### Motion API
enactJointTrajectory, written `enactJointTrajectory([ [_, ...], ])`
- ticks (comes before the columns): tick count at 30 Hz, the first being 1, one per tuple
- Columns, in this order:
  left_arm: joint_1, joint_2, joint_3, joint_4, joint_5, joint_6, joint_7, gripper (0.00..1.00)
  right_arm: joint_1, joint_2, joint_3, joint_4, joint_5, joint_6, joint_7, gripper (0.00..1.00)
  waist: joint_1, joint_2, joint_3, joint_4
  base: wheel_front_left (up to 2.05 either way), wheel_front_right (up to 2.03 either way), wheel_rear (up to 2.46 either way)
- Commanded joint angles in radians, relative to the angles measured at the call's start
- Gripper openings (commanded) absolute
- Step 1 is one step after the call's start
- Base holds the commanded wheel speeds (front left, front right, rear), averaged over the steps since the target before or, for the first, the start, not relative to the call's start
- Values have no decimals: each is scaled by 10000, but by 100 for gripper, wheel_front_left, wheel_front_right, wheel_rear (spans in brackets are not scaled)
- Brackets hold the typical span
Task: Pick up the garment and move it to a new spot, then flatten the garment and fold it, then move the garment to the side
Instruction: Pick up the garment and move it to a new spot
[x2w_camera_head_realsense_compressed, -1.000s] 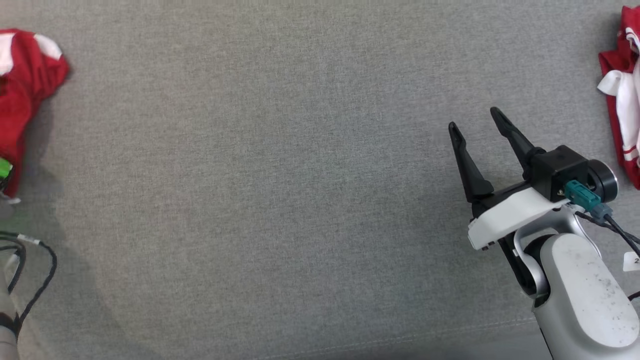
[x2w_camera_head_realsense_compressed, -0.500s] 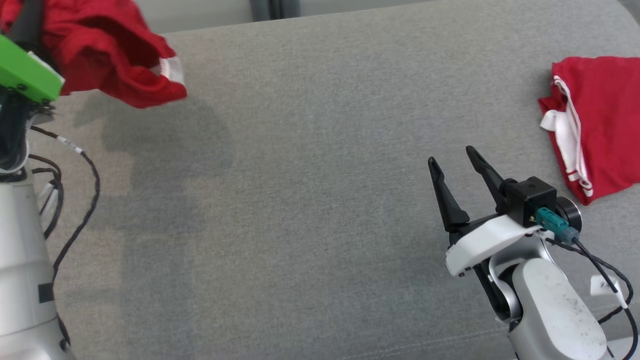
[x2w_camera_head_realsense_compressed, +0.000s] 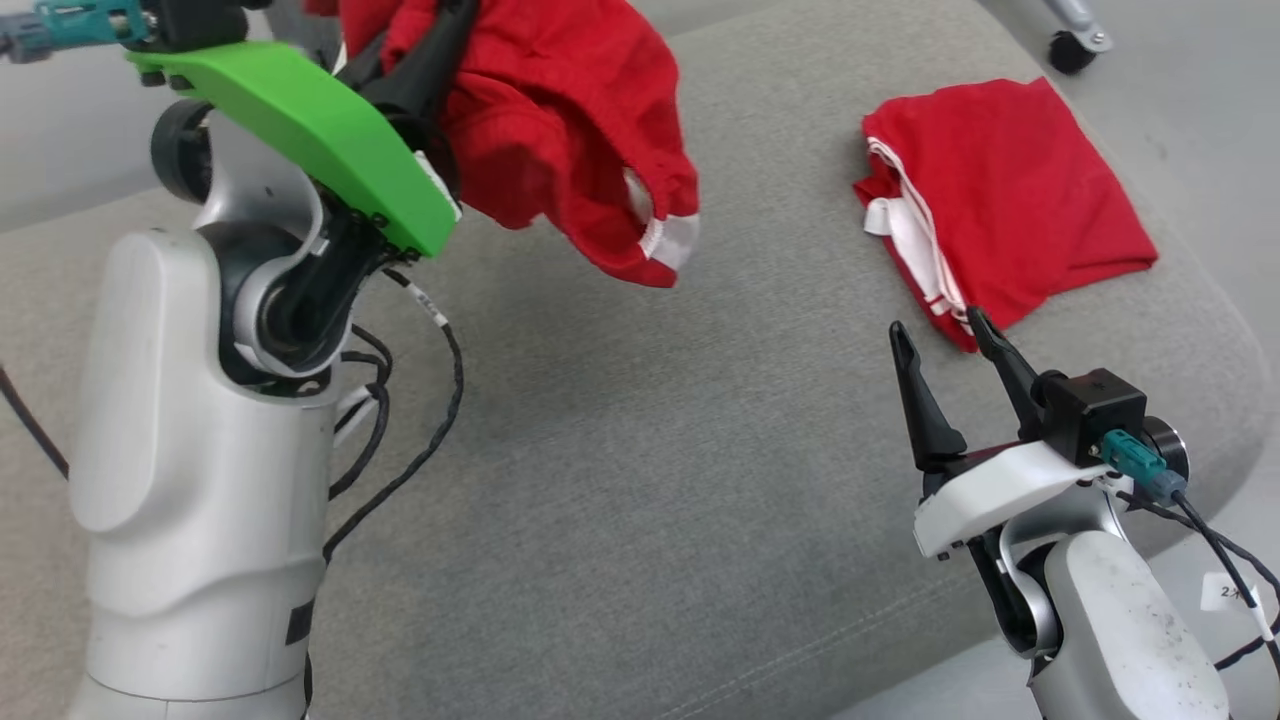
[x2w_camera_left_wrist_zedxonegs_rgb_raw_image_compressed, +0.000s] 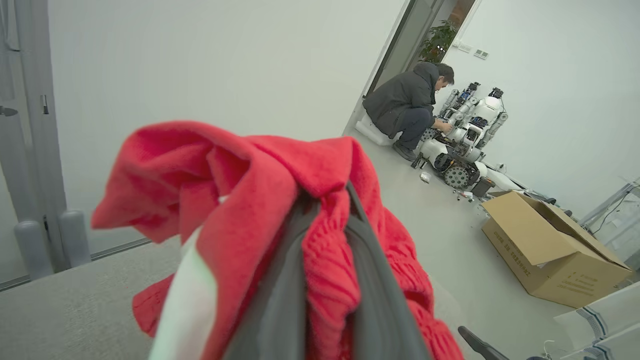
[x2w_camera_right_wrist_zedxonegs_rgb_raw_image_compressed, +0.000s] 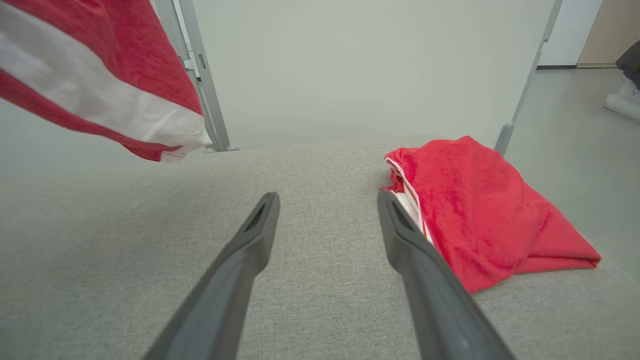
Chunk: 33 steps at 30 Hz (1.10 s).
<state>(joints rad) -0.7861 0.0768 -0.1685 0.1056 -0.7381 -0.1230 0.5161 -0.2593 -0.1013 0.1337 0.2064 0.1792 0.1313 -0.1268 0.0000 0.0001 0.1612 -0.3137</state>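
Garment (x2w_camera_head_realsense_compressed: 560, 130), red with white trim: bunched and lifted clear of the grey cushion (x2w_camera_head_realsense_compressed: 640, 480), at 11 o'clock in the head view.
Left gripper (x2w_camera_left_wrist_zedxonegs_rgb_raw_image_compressed: 327, 200): fingers nearly together, clamped on a fold of it, seen close in the left wrist view. That view adds a crouching person (x2w_camera_left_wrist_zedxonegs_rgb_raw_image_compressed: 407, 107) at 1 o'clock and a cardboard box (x2w_camera_left_wrist_zedxonegs_rgb_raw_image_compressed: 545, 250) at 4.
Right gripper (x2w_camera_head_realsense_compressed: 935, 322): spread wide, empty, at 4 o'clock in the head view.
Second red garment (x2w_camera_head_realsense_compressed: 1010, 190): folded, on the cushion at 2 o'clock.
White hem (x2w_camera_right_wrist_zedxonegs_rgb_raw_image_compressed: 125, 115): hangs above the cushion at 10 o'clock in the right wrist view.

I get bright, even light; the crumpled red cloth garment (x2w_camera_head_realsense_compressed: 560, 130) casts a faint shadow, and the dark fingers (x2w_camera_left_wrist_zedxonegs_rgb_raw_image_compressed: 280, 300) blur up close.
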Motion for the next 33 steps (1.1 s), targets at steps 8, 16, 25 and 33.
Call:
enactJointTrajectory([
  [8,787,331,-1046,1288,1405,15,-944,0,159,230,-78,47,113,-10,-252,100,0,-1,624,-1466,0,0,0],
  [16,1670,901,-2055,4195,3087,102,-2734,0,103,368,-89,223,96,-10,-383,100,0,-1,900,-1290,0,0,0],
  [25,1644,400,-1924,5656,3001,81,-5354,100,6,336,-117,245,-47,-10,-359,100,0,-1,533,-457,0,0,0],
  [33,2466,362,-1177,5175,2545,295,-7552,100,234,62,-502,-10,-142,-10,-239,100,0,-1,-73,520,0,0,0],
])
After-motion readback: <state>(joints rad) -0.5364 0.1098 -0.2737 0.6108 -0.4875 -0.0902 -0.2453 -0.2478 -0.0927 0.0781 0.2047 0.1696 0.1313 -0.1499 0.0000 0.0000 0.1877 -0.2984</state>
